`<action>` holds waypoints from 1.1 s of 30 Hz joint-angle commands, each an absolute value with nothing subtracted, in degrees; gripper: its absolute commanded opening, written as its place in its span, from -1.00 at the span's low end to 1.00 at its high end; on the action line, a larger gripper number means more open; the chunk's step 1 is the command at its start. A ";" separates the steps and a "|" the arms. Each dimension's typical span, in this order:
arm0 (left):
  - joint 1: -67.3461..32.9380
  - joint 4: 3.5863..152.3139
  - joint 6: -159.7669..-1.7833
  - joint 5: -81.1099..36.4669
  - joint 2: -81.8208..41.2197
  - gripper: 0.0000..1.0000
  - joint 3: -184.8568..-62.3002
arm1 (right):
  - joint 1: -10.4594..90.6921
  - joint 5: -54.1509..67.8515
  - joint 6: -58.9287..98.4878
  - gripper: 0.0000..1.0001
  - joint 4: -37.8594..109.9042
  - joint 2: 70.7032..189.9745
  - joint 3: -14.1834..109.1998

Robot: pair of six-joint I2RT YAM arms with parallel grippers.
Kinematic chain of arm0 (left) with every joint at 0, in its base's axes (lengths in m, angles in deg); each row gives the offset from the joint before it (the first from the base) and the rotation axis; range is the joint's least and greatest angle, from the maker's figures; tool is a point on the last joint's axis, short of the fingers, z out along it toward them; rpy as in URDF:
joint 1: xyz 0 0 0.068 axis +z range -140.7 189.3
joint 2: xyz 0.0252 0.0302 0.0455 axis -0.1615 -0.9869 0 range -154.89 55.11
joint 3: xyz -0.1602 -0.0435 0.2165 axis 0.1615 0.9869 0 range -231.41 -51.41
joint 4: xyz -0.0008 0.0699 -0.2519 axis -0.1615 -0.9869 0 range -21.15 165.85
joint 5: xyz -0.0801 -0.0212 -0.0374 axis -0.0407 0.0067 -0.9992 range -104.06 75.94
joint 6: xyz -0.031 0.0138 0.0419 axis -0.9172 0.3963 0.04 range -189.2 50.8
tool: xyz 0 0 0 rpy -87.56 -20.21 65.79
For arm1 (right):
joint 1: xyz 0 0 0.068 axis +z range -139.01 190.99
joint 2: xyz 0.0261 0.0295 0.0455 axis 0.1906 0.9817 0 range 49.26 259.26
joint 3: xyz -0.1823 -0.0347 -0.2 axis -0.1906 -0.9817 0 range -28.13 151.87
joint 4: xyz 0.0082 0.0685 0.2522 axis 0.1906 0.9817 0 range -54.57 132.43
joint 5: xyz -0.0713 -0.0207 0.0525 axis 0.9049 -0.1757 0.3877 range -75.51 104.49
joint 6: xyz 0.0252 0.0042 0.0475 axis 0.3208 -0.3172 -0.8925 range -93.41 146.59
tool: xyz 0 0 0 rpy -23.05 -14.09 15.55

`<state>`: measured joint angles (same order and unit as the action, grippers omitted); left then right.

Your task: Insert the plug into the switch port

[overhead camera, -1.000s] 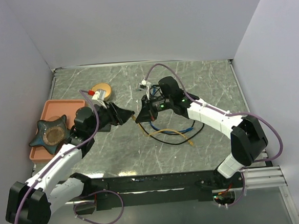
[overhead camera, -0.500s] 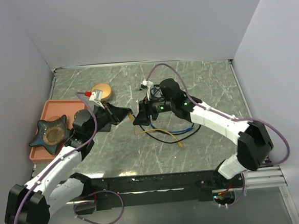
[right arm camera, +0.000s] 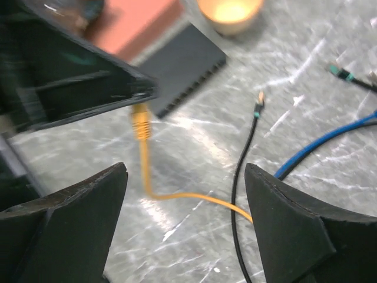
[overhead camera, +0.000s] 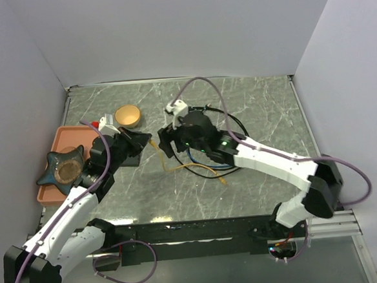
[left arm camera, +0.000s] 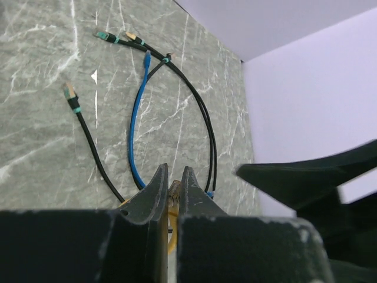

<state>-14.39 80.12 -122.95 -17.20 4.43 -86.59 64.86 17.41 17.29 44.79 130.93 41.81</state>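
Note:
My left gripper (left arm camera: 174, 175) is shut on the yellow plug (left arm camera: 172, 190) of a yellow cable (overhead camera: 194, 169). In the right wrist view the plug (right arm camera: 139, 121) hangs from the left gripper's tip (right arm camera: 147, 93), just in front of the switch's socket edge. The switch (right arm camera: 182, 62) is a flat black box with a row of sockets. It lies partly hidden under the left gripper (overhead camera: 148, 140) in the top view. My right gripper (right arm camera: 185, 171) stands wide open over the yellow cable, touching nothing, a little right of the left gripper.
An orange tray (overhead camera: 75, 133) holding a dark star-shaped object (overhead camera: 62, 167) sits at the left. A wooden bowl (overhead camera: 128, 114) stands behind the switch. Loose black cables (overhead camera: 229, 122) and a blue cable (left arm camera: 136, 127) lie on the marble table right of centre.
The left gripper has shut on the yellow plug and the right gripper has opened and let it go. Both grippers have shifted left, dragging the yellow cable along.

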 commanded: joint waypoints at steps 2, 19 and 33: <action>-14.52 76.02 -127.82 -14.24 6.94 -0.98 -89.99 | 66.80 24.95 18.59 0.60 48.35 138.36 50.17; -14.61 73.74 -126.94 -12.04 7.65 -0.98 -90.43 | 67.85 16.69 18.51 0.24 44.75 138.21 50.72; -14.52 75.41 -127.47 -13.36 7.65 -0.98 -89.82 | 68.91 15.28 17.10 0.05 43.68 141.45 52.55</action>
<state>-14.41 73.85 -126.10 -12.76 7.27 -87.79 68.40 15.05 18.02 45.27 140.50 49.24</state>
